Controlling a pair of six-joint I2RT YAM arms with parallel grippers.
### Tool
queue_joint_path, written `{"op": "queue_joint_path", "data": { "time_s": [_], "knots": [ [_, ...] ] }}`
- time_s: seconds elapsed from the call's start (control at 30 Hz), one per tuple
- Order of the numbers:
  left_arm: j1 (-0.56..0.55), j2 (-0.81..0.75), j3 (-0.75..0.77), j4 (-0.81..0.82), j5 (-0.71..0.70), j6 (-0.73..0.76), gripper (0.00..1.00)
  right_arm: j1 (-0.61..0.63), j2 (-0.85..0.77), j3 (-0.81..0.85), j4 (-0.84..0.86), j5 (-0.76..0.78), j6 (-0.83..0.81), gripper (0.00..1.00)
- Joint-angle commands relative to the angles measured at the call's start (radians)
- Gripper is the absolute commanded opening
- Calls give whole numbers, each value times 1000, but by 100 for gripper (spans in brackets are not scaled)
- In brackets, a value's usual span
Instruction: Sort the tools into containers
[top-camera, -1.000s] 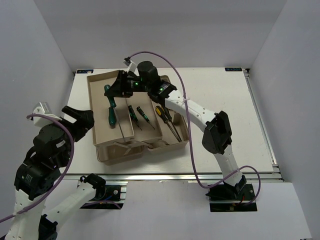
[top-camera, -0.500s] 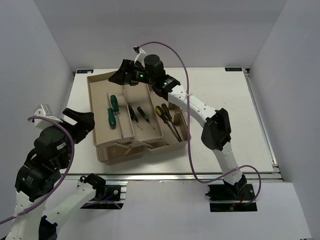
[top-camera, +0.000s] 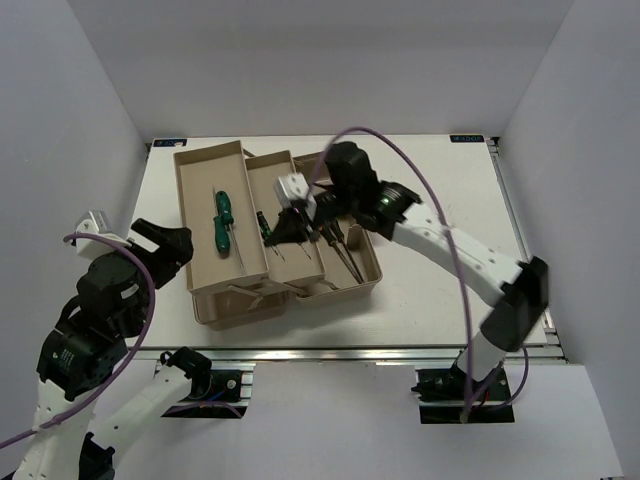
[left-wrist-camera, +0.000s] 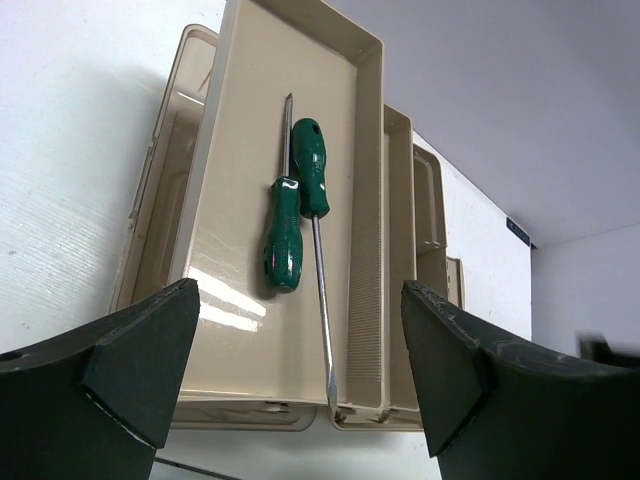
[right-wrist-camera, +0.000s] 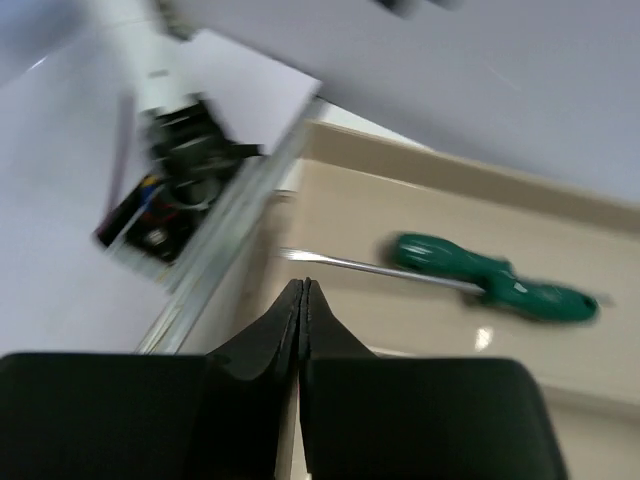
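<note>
Though the right gripper (top-camera: 282, 228) hangs high over the middle tray (top-camera: 303, 270) with its fingers pressed together, we judge the main risk to be a knock. A downward move from here could shove the small screwdrivers (top-camera: 263, 225) lying beneath it. It could also catch the tray wall and shift the stacked trays of the toolbox (top-camera: 240, 306). The purple cable (top-camera: 352, 130) arching over the arm might also snag.

That gripper is fully closed and holds nothing. Its blurred wrist view shows no tool between the fingers, only two green-handled screwdrivers (right-wrist-camera: 490, 280) lying in a beige tray beyond them. We cannot tell whether the fingertips touch anything. It would have to open before taking a tool.

The left gripper (top-camera: 168, 238) stands wide open and empty beside the toolbox. It is apart from the two green-handled screwdrivers (left-wrist-camera: 295, 215) resting in the left tray (left-wrist-camera: 250, 120).
</note>
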Motion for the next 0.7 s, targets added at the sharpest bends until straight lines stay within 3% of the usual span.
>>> {"op": "queue_joint_path", "data": {
  "time_s": [0.0, 0.1, 0.13, 0.17, 0.27, 0.33, 0.43, 0.67],
  "knots": [
    [4, -5, -7, 12, 6, -6, 91, 3, -108, -127, -77, -122, -331, 0],
    [4, -4, -6, 5, 6, -5, 91, 69, -118, -105, -271, -93, -485, 0],
    [4, -5, -4, 4, 3, -3, 91, 98, -113, -99, -398, -52, -548, 0],
    [4, -5, -3, 4, 1, -2, 91, 168, -110, -107, -419, 75, -585, 1],
    [3, -8, 5, 1, -6, -2, 91, 297, -106, -245, -241, 377, -501, 22],
    [4, -13, 11, -5, -8, -3, 91, 327, -90, -328, -128, 454, -423, 35],
    [4, -24, 37, -25, -14, -8, 91, 359, -60, -340, -21, 525, -357, 44],
    [4, -82, 43, -77, -32, -35, 91, 411, 28, -303, 79, 654, -308, 45]
  ]
}}
